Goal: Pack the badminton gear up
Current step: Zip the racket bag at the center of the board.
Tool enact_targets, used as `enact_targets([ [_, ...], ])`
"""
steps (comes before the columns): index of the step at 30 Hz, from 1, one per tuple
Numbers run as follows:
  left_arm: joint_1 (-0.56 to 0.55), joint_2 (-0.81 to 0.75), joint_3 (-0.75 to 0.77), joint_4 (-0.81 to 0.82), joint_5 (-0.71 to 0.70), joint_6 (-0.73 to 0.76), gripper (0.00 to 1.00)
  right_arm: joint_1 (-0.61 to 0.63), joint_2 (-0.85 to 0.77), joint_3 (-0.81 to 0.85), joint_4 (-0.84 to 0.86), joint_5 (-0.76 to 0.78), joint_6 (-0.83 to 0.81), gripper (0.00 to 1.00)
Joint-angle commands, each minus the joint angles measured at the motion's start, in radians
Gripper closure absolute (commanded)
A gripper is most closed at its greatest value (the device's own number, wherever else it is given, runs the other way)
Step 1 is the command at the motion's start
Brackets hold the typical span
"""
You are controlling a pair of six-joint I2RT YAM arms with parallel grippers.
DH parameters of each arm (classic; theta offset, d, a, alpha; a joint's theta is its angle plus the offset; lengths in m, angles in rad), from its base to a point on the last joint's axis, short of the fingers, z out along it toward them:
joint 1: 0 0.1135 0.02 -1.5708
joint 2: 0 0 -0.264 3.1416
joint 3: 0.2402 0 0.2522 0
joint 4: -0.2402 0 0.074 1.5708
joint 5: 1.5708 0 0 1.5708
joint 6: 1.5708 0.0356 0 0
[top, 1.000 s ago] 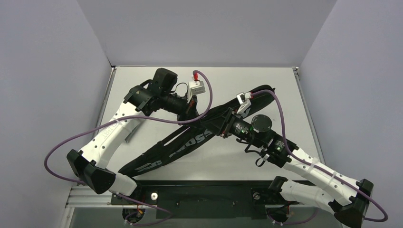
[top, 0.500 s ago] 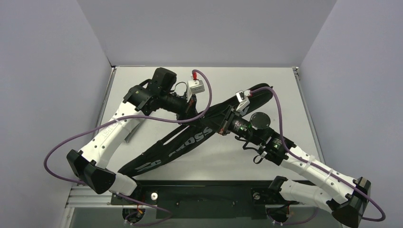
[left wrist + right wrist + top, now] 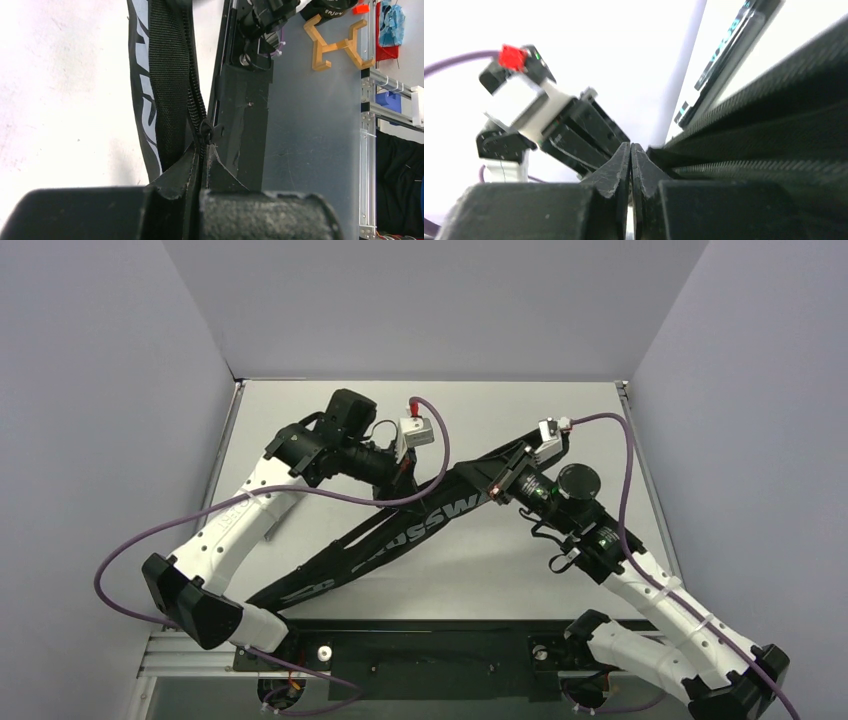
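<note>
Tools on both arms look set to zip the black CROSSWAY bag, and that likely goes best with one pinning the seam taut while the other draws the zip slider straight along it, not upward. Of the two, the left tool is pinched on the bag's zip seam, tips meeting just beneath the slider. The right tool has its jaws pressed together at the bag's edge farther along, any trapped fabric hidden, and the bag lies slantwise on the worktop under both.
</note>
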Motion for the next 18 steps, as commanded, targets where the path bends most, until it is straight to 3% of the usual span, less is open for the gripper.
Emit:
enact_targets([
  [1, 0.003, -0.065, -0.005, -0.01, 0.012, 0.035, 1.0, -0.073, -0.039, 0.03, 0.06, 0.024, 0.107, 1.0],
  [6, 0.004, -0.071, -0.015, -0.026, -0.024, 0.063, 1.0, -0.115, -0.051, 0.02, 0.077, 0.002, 0.14, 1.0],
  [10, 0.004, -0.065, -0.009, -0.019, -0.043, 0.057, 1.0, -0.066, -0.01, 0.118, -0.114, -0.049, -0.011, 0.99],
  [12, 0.005, -0.051, 0.007, -0.015, -0.086, 0.035, 1.0, -0.013, -0.005, 0.187, -0.304, -0.034, -0.122, 0.84],
  [13, 0.005, -0.039, 0.015, -0.009, -0.107, 0.004, 1.0, 0.013, -0.005, 0.208, -0.37, 0.041, -0.17, 0.71],
  [15, 0.005, -0.012, 0.036, 0.0, -0.18, -0.054, 1.0, 0.102, 0.001, 0.259, -0.547, 0.2, -0.304, 0.57],
  [18, -0.003, 0.06, 0.08, -0.032, -0.358, -0.117, 1.0, 0.144, 0.022, 0.281, -0.704, 0.371, -0.376, 0.45],
])
